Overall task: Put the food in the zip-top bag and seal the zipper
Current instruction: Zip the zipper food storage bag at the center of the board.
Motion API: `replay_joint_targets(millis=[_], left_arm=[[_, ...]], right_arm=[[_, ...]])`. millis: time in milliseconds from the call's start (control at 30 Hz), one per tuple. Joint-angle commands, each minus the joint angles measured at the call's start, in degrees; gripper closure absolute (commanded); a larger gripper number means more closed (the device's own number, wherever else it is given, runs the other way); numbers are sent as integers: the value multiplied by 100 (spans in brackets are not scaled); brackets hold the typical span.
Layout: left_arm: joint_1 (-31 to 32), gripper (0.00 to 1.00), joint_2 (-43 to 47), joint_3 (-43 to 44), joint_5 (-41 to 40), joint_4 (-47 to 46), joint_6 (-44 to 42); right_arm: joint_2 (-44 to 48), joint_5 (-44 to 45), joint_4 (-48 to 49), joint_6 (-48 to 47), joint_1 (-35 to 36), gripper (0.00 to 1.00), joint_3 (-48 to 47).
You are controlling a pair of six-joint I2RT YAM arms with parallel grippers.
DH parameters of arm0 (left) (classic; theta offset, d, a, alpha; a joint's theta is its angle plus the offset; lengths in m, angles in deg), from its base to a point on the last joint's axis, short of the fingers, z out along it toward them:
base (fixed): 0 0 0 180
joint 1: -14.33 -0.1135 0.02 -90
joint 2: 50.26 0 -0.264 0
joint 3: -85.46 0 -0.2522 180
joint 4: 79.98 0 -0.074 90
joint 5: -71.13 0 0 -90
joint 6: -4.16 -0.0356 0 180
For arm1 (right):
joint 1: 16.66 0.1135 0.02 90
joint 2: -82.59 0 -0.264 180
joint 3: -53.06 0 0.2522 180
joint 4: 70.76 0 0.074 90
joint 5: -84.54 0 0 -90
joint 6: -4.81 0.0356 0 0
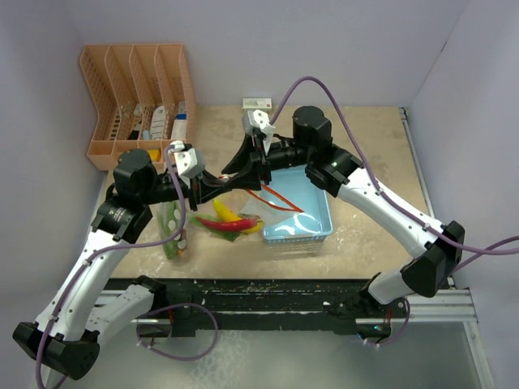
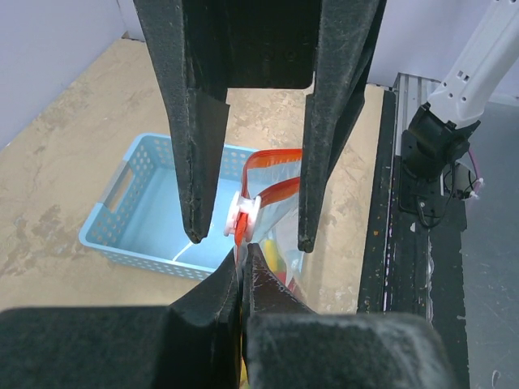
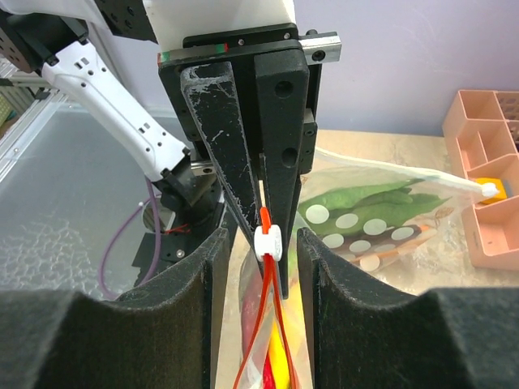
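A clear zip-top bag (image 1: 243,217) with a red zipper track (image 1: 280,200) hangs between my two grippers. It holds a red chilli (image 1: 220,224) and a yellow chilli (image 1: 233,212); the yellow and red pieces also show in the right wrist view (image 3: 280,361). My left gripper (image 2: 242,253) is shut on the bag's zipper edge. My right gripper (image 3: 263,243) is open, its fingers (image 3: 212,251) on either side of the white slider (image 3: 268,241) without touching it. The slider also shows in the left wrist view (image 2: 243,212). In the top view the grippers meet, left (image 1: 227,180) and right (image 1: 237,168).
A light-blue basket (image 1: 312,231) stands just right of the bag and shows in the left wrist view (image 2: 138,203). A second, dotted bag with green pieces (image 1: 173,231) lies to the left. An orange organiser (image 1: 138,97) stands at the back left.
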State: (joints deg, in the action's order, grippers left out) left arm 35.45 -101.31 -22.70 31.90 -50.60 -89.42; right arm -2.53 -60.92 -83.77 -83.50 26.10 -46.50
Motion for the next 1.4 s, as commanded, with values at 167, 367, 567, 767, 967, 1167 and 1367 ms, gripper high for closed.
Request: replay_joint_targets(millis=[167, 367, 567, 767, 967, 1167, 1367], left_arm=[[-13, 100, -9, 281, 100, -286, 119], [-13, 100, 48, 244, 35, -322, 128], [-16, 100, 291, 315, -375, -181, 20], [-15, 100, 640, 374, -828, -94, -68], [-13, 100, 748, 549, -1205, 180, -230], [-12, 100, 881, 555, -1918, -28, -157], [-13, 100, 1089, 450, -2609, -388, -16]], right_arm=[[57, 63, 179, -110, 51, 68, -166], [-10, 174, 87, -38, 49, 88, -233], [-2, 794, -170, -110, 53, 95, -227], [-4, 1203, -422, -237, -1, 96, -171], [4, 1069, -497, -297, -192, 96, -16], [-17, 545, -612, -573, -298, 95, 232], [-36, -40, -831, -917, -440, 95, 488]])
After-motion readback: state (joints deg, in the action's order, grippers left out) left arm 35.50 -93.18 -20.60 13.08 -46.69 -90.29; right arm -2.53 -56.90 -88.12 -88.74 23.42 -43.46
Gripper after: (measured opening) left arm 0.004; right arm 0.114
